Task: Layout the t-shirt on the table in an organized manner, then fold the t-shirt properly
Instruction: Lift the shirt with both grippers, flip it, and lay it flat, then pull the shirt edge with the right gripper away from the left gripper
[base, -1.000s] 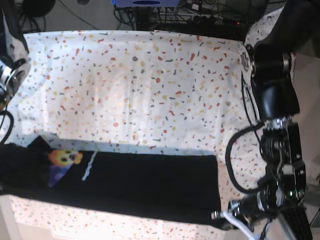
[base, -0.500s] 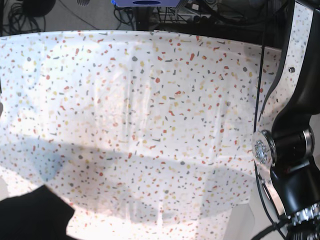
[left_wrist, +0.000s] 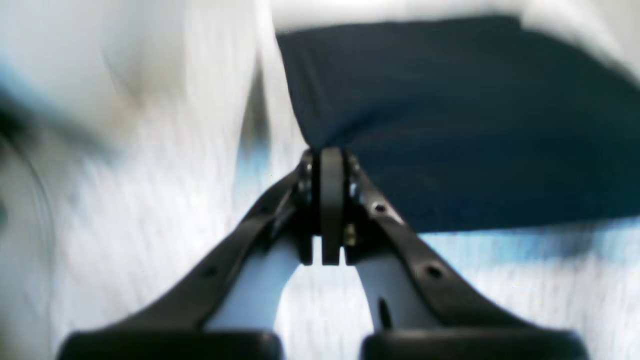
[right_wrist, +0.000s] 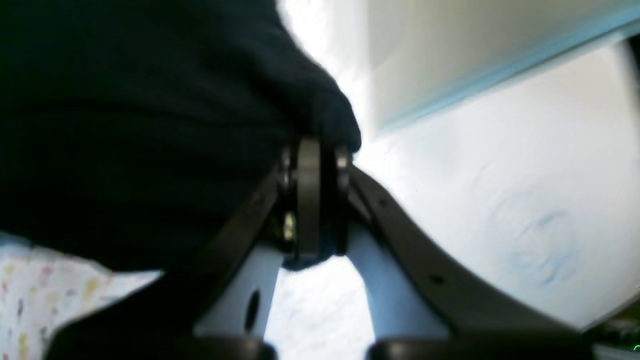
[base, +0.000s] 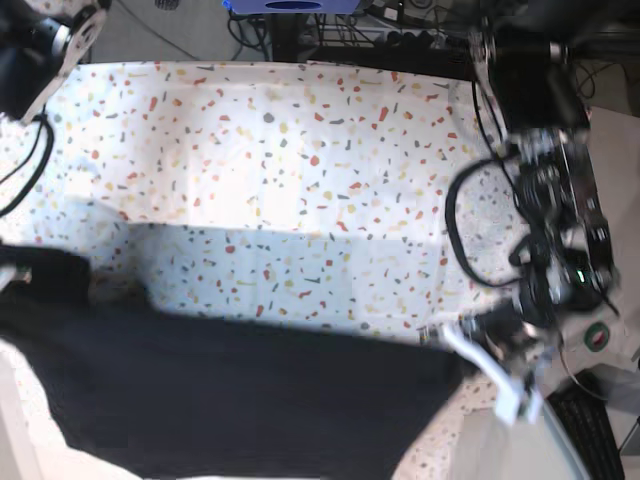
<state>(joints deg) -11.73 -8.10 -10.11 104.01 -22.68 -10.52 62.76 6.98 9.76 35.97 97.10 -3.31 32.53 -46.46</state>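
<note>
The black t-shirt (base: 230, 400) hangs stretched between my two grippers over the front part of the speckled white table (base: 300, 170); its print does not show. My left gripper (base: 447, 347) is shut on the shirt's right corner, and the left wrist view shows the closed fingertips (left_wrist: 322, 157) pinching the dark cloth (left_wrist: 450, 125). My right gripper (right_wrist: 312, 147) is shut on the black cloth (right_wrist: 125, 125) at the shirt's other end, which sits at the left edge of the base view (base: 40, 275). The speckled cover (right_wrist: 30, 290) shows below it.
Cables and a blue device (base: 290, 5) lie beyond the table's far edge. The left arm (base: 545, 150) with its cable loop stands over the table's right side. A round green-and-red button (base: 598, 335) sits at the right. The right arm (base: 30, 40) is at the upper left.
A second ago the shirt hung as a band between both grippers over the table's front with the sun print showing. Now both grippers still hold it stretched and the print is hidden. Both arms have moved.
</note>
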